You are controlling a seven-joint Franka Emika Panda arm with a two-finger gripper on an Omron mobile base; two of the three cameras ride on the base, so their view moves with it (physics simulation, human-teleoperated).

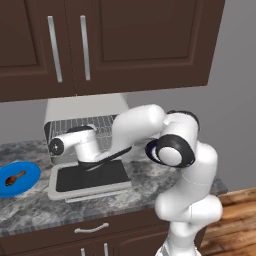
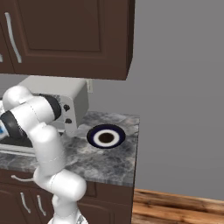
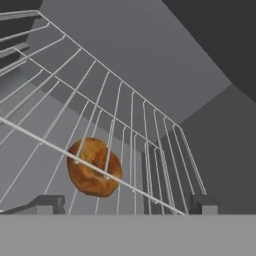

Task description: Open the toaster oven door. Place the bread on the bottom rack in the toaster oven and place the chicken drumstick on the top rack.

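Far left on the bench [image 1: 30, 205] sat a blue plate [image 1: 30, 172] with the chicken drumstick [image 1: 15, 177] lying on it, well apart from the toaster oven [image 1: 85, 107]. The toaster oven door [image 1: 90, 179] lay folded down flat in front. The arm reached into the oven mouth, and its claw [image 3: 125, 206] stood wide open, gripping nothing. The bread [image 3: 93, 167] rested on a wire rack [image 3: 125, 145] just ahead of the fingertips [image 3: 47, 204]. Further right, a dark-rimmed bowl [image 2: 105, 136] sat beside the oven.
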